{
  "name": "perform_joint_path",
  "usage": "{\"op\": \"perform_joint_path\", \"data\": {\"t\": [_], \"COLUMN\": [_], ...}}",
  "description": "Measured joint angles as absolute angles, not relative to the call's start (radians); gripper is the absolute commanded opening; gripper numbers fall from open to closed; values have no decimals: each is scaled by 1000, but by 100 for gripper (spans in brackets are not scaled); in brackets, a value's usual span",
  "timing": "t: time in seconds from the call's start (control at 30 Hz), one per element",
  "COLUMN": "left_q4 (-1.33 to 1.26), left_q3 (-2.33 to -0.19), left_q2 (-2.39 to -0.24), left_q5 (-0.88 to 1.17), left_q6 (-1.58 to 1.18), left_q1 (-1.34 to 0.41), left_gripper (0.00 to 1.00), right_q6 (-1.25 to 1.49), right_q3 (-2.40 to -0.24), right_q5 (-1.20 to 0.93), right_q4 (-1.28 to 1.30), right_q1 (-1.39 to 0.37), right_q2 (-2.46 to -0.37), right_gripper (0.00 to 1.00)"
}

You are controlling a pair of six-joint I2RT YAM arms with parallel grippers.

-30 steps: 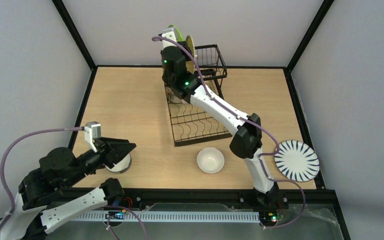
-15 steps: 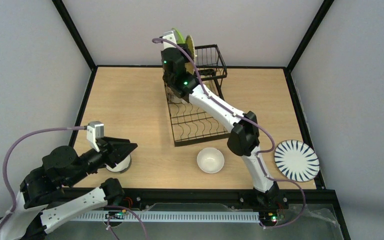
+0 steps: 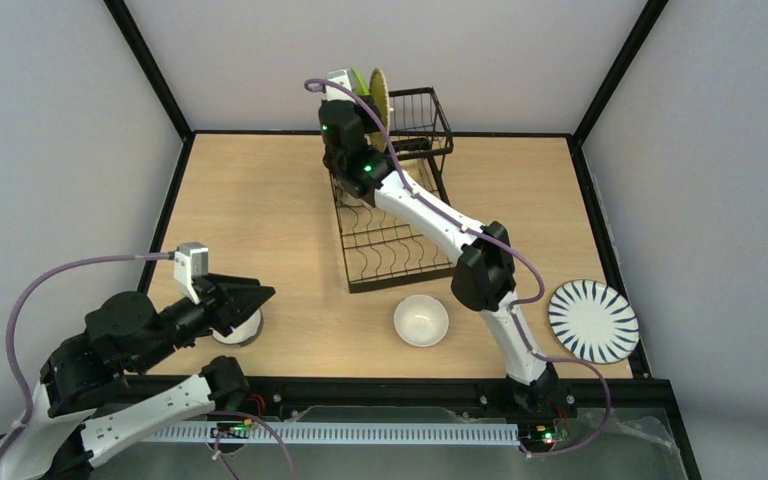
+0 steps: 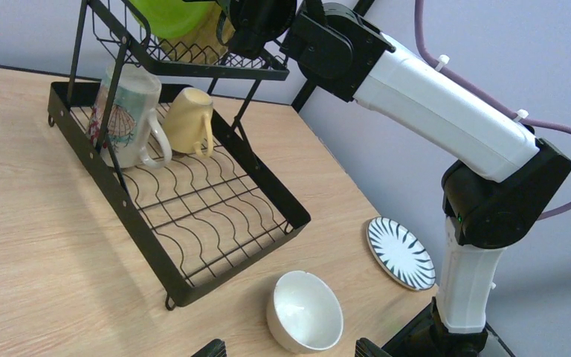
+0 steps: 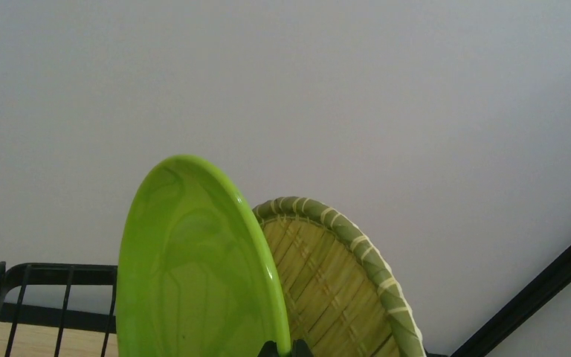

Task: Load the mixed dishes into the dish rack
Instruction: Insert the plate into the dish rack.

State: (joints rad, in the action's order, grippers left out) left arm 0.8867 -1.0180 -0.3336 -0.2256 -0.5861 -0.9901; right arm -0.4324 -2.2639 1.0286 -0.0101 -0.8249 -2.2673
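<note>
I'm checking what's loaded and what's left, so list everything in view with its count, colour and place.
dish rack: 1, black wire, middle of the table towards the far side
green plate: 1, bright green, upright at the rack's raised tier
woven bamboo plate: 1, tan with a green rim, upright just right of the green plate
pale yellow mug: 1, lower tray, far end
shell-print mug: 1, pale, lower tray beside the yellow mug
white bowl: 1, on the table in front of the rack
second bowl: 1, white rim, near left, mostly hidden
blue-striped plate: 1, white and blue, flat at near right
table: 1, light wood
left gripper: open, above the second bowl
right gripper: shut on the green plate's rim
</note>
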Motion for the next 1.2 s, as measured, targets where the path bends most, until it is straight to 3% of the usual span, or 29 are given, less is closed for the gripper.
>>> {"op": "perform_joint_path", "data": {"t": [1.2], "left_q4": [890], "left_q3": [-1018], "left_q2": [-334], "left_q5": [-197], "left_q6": [-549], "left_q1": [-990], "left_gripper": [99], "right_q6": [-415], "right_q3": [-2398], "right_q5": [1095], "right_q4": [120], "right_q1": [-839], "right_q2": [-2343], "right_gripper": [0]}}
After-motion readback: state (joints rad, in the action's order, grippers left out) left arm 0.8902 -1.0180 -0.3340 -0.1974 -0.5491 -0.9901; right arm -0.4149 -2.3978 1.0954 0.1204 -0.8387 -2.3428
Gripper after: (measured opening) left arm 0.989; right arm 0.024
